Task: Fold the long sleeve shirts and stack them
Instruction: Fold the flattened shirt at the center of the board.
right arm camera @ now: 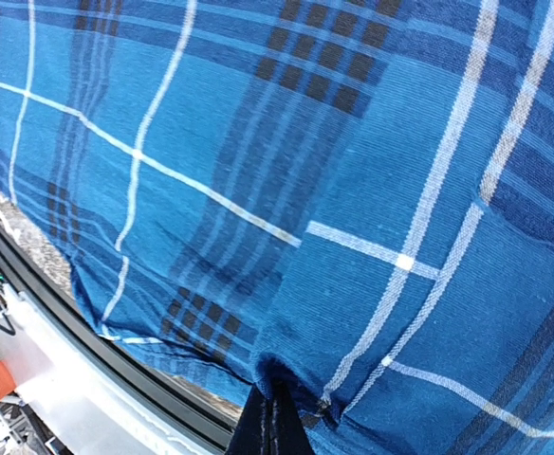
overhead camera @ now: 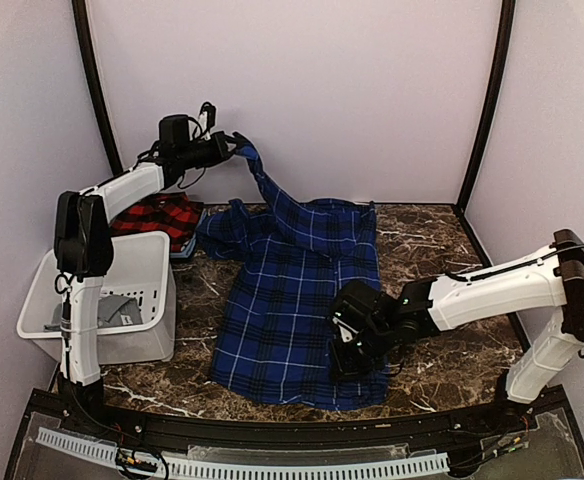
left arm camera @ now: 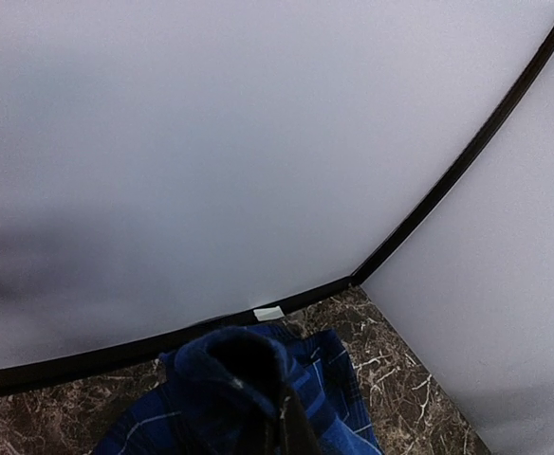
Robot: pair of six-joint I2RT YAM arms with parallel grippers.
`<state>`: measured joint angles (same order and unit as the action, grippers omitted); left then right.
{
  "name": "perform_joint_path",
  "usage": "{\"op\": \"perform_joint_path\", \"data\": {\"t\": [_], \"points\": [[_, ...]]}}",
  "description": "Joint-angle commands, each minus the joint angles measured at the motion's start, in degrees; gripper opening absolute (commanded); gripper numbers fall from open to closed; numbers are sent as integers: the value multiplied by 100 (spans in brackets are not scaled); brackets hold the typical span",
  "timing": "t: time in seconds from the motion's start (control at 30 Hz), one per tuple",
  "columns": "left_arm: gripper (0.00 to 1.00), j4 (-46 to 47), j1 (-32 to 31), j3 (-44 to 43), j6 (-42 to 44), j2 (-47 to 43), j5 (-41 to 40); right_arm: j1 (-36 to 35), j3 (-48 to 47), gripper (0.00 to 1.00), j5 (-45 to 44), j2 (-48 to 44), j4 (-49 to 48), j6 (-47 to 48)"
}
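The large dark blue plaid shirt [overhead camera: 292, 300] lies spread on the marble table. My left gripper [overhead camera: 234, 146] is shut on one sleeve and holds it high near the back wall, so the sleeve hangs down to the body. In the left wrist view the blue cloth [left arm camera: 239, 379] is bunched over the fingers. My right gripper [overhead camera: 347, 350] is low on the shirt's right lower part, shut on a pinch of the blue cloth [right arm camera: 353, 237]. The red-and-black shirt [overhead camera: 157, 218] lies behind the bin at the left.
A white plastic bin [overhead camera: 102, 300] stands at the left with grey items inside. The enclosure's back wall [overhead camera: 302, 90] and black corner posts [overhead camera: 487, 100] are close behind. A black rail [overhead camera: 272, 435] runs along the table's near edge.
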<state>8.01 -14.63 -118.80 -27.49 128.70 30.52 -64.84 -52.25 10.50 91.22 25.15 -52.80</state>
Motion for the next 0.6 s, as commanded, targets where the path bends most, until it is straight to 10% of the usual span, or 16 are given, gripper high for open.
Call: {"op": "perform_joint_path", "data": {"t": [0.0, 0.37, 0.57], "points": [[0, 366, -4, 223, -56, -384, 2, -30, 52, 0, 246, -63, -534, -95], [0, 294, 0, -84, -58, -408, -33, -18, 12, 1, 268, -127, -421, -48], [0, 375, -4, 146, -117, -408, 19, 60, -81, 40, -210, -656, -59, -91]]}}
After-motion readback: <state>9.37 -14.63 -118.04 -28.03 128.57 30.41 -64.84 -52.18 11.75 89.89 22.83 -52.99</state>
